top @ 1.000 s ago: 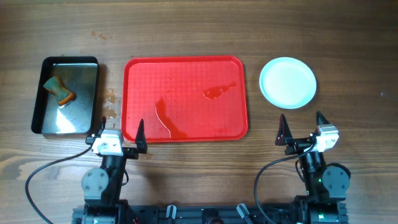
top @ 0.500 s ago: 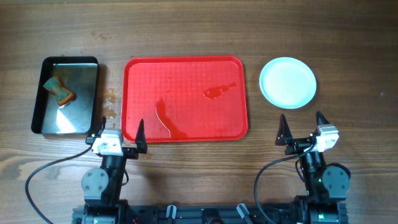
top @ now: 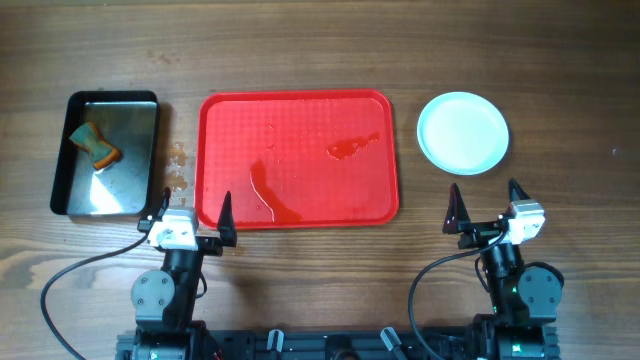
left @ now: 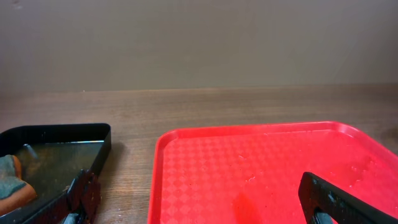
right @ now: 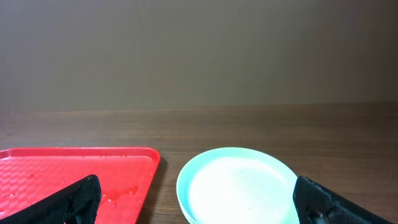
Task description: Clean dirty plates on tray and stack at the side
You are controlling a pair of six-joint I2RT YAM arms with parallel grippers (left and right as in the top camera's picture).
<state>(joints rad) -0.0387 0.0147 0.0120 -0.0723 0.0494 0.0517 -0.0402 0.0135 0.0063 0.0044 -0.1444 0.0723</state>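
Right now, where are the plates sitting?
In the overhead view, the plates sit off the tray, on the table to its right, just ahead of the open right gripper.

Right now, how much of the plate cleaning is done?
Looks finished: the red tray holds only wet streaks, and the plates sit apparently stacked to its right. Nothing is in hand; the left hand and right hand are open and empty. Nothing obvious is left.
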